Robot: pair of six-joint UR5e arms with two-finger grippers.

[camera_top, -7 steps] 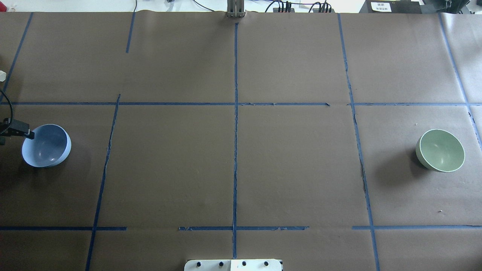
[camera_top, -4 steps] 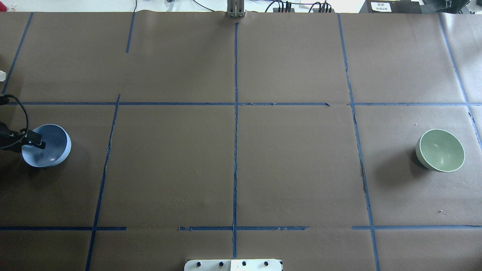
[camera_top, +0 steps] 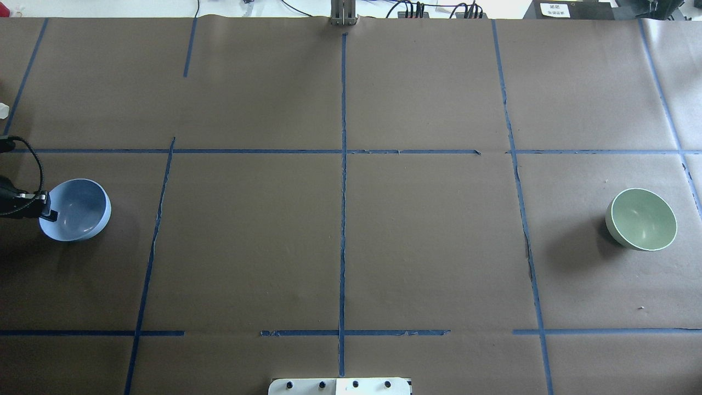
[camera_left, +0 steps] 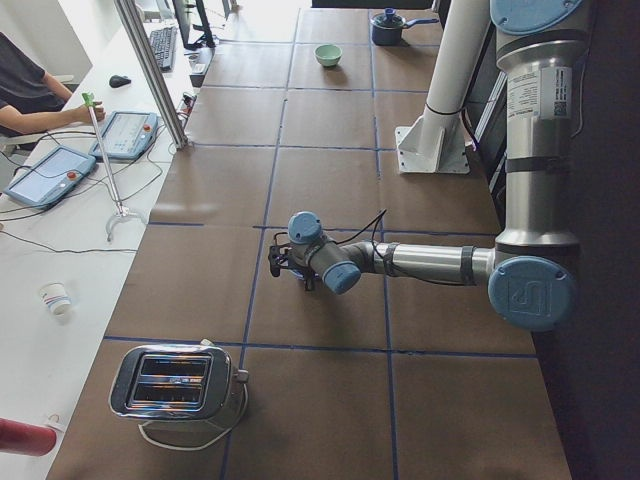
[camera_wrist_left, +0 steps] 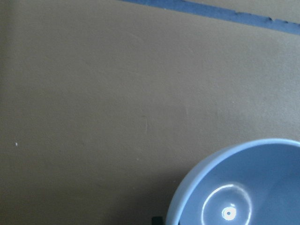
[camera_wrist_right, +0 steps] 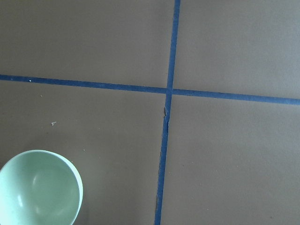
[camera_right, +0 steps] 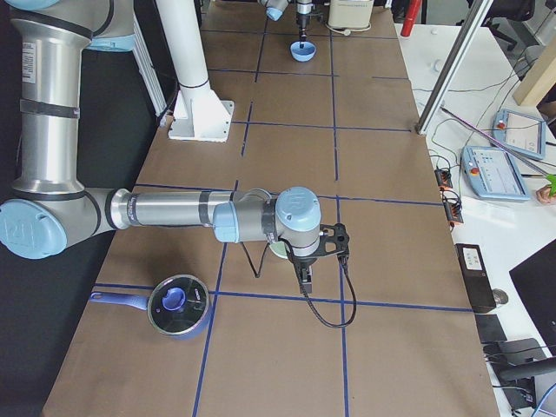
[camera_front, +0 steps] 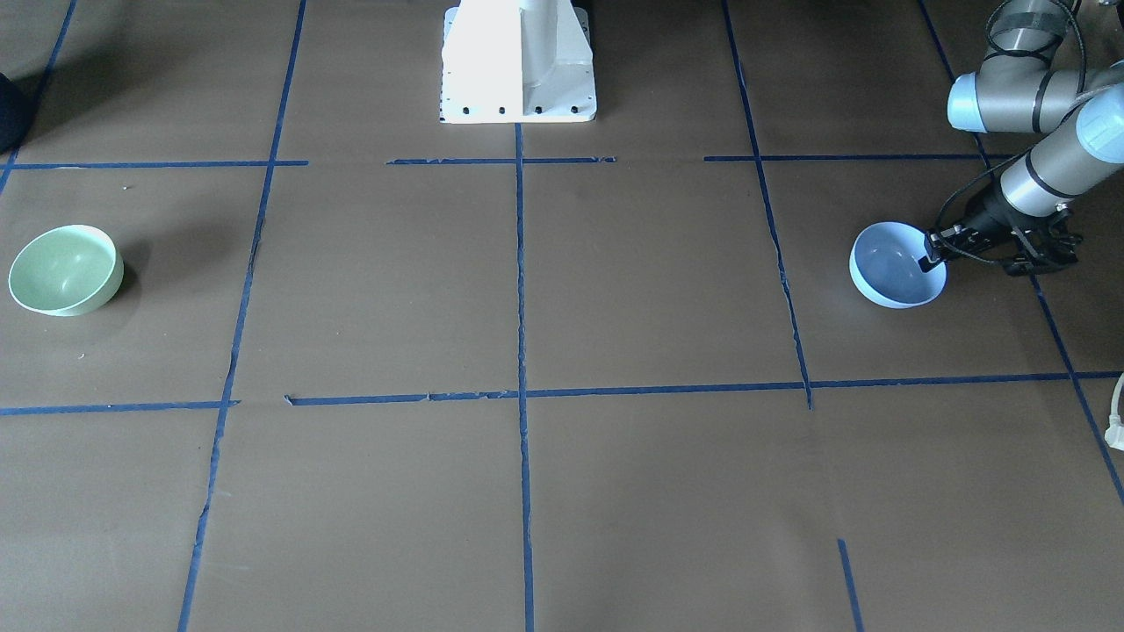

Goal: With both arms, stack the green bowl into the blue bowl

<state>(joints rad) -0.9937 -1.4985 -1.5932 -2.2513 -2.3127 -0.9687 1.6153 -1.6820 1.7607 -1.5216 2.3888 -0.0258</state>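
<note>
1. Foreground of the right side view: the right gripper hangs at frame centre, fingers pointing down; spread or pressed together, I cannot tell.
2. The green bowl sits upright on the brown paper, a sliver showing just left of that gripper, behind the wrist.
3. Far off, at the frame's top, the left gripper pinches the blue bowl by its rim.

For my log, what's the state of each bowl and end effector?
Small round pale blue bowl: upright, empty.
Left end effector: shut on that bowl's rim.
Small round pale green bowl: upright, empty, untouched.
Right end effector: above table; open or shut unclear.
</note>
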